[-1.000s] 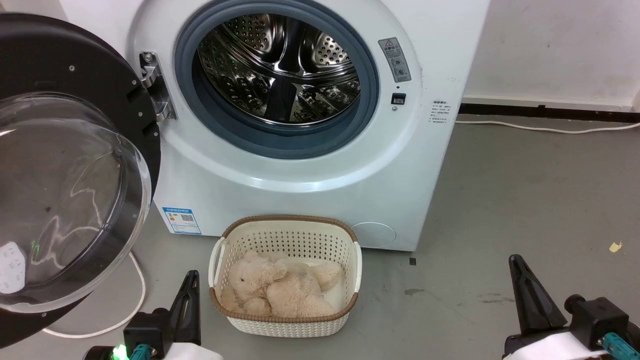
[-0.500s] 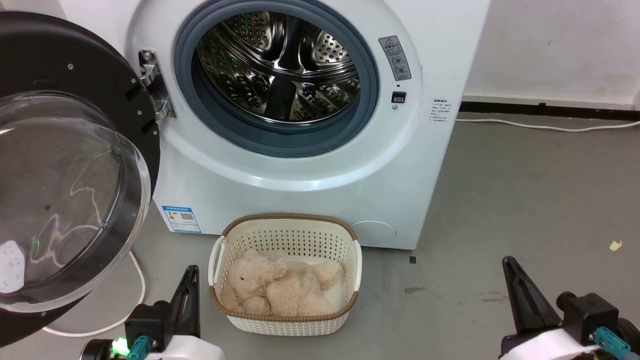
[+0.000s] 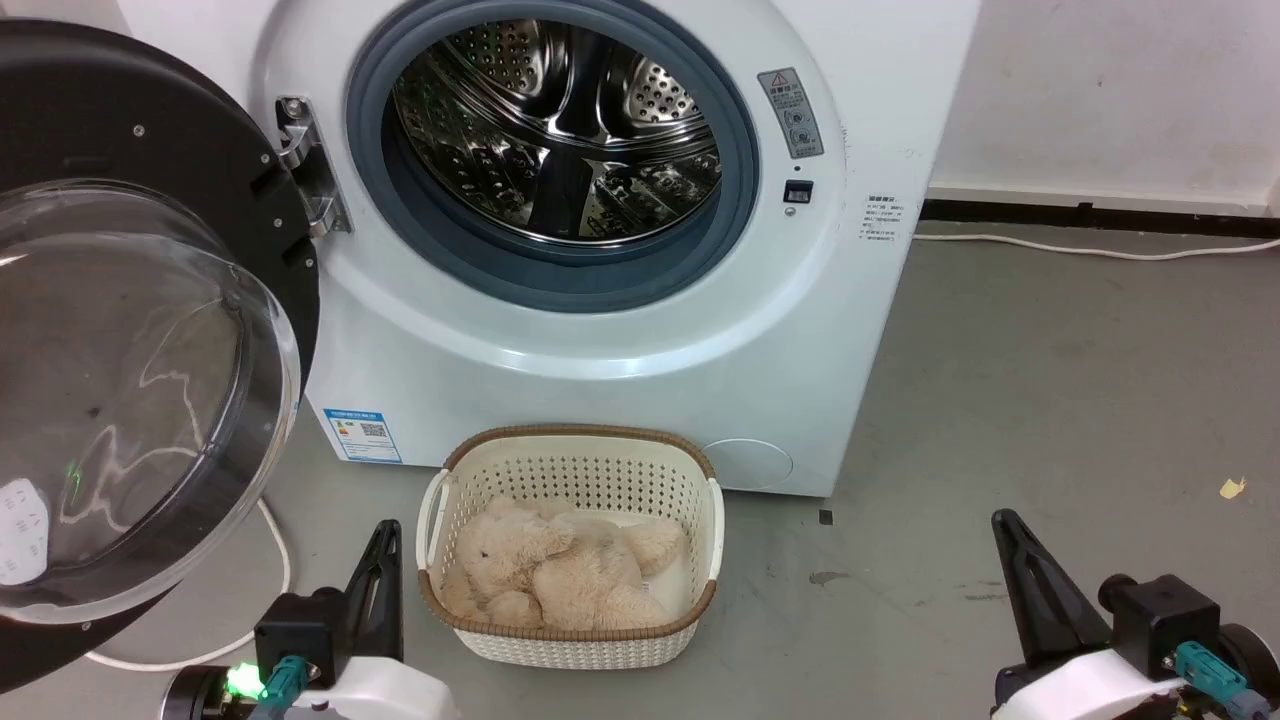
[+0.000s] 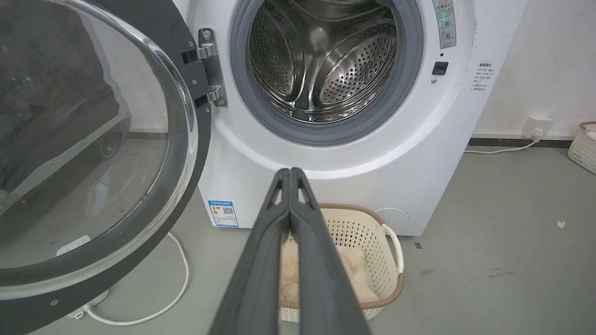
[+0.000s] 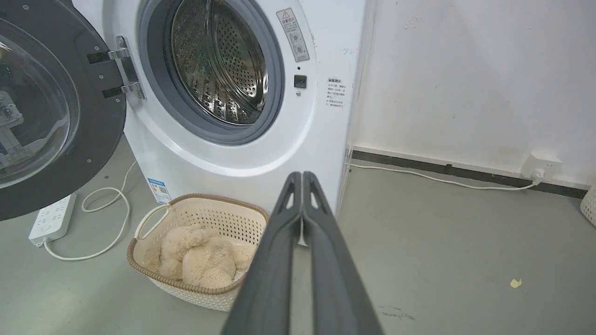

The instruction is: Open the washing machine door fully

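The washing machine door is swung wide out to the left on its metal hinge. Its black inner ring faces us and the clear glass bowl bulges toward the camera. It hangs off the left side of the washing machine, well clear of the opening. The mouth is laid bare: a grey gasket rings the perforated steel drum, and nothing can be made out inside it. A blue label sticker sits low on the white front, just beside the door's lower edge.

On the grey floor, right in front of the machine, there's a cream laundry basket with a brown rim and a beige plush toy curled up inside. A white cable loops across the floor under the door, running to a power strip in the right wrist view.

Now the arms. The left gripper is low at the lower left, just beside the basket, fingers pressed together, holding nothing and touching nothing. The right gripper is low at the lower right, well apart from the machine, its fingers pressed together too, empty over bare floor. A small yellow scrap lies off to the right.
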### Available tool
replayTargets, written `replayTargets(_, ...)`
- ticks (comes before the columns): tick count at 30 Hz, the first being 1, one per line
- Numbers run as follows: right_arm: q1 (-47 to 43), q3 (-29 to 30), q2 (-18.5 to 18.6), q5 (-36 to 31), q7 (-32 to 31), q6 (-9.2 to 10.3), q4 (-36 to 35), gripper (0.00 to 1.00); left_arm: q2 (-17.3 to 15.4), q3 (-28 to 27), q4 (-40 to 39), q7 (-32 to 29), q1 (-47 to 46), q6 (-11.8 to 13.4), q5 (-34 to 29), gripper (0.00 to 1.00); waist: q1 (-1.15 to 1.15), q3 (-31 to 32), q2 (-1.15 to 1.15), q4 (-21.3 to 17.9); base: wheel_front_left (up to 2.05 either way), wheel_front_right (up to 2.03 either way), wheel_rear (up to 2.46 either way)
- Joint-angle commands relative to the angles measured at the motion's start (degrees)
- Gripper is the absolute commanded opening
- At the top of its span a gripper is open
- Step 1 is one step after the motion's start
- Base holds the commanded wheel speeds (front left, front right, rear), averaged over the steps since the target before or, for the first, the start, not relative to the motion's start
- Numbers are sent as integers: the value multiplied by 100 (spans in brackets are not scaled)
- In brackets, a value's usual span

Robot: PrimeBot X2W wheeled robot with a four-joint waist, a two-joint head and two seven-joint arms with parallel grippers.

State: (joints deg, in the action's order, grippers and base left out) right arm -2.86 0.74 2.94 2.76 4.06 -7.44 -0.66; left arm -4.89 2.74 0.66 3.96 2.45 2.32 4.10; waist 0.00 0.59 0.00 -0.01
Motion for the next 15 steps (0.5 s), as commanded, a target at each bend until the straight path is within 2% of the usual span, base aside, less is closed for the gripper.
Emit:
replayTargets(1,118,-16,-5,-56,-31,-3,11,0,17,-41,-25,-41,-91,-29,-71,0,0,-3,0,0,0,0,0)
replayTargets(15,192,-41,-5,-152,-195,-4,35,0,98,-143,-43,-197,-158,-118,-220,0,0,-27,0,0,0,0,0)
